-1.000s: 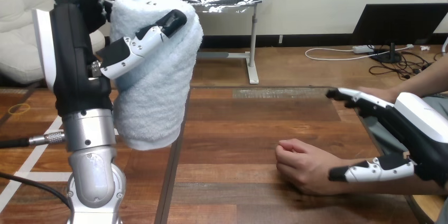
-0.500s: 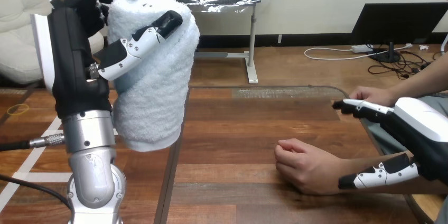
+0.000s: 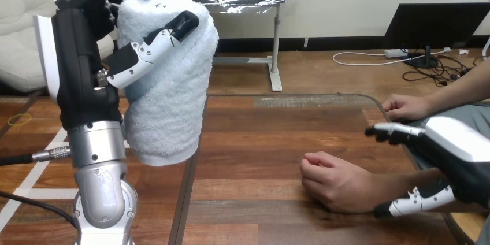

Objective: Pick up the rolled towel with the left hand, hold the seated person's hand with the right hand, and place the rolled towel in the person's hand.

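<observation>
Towel [image 3: 167, 100] is hanging upright over the left of the table [image 3: 260, 141], left hand [image 3: 81, 66] clamping its upper half; soft and light, probably best gripped mid-roll. Right hand [image 3: 456, 152] is hovering, fingers spread, beside the person's fist [image 3: 338, 184].

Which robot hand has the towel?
The left hand, raised at the view's left, with fingers curled round the towel. The right hand holds nothing; it is open by the person's wrist.
</observation>
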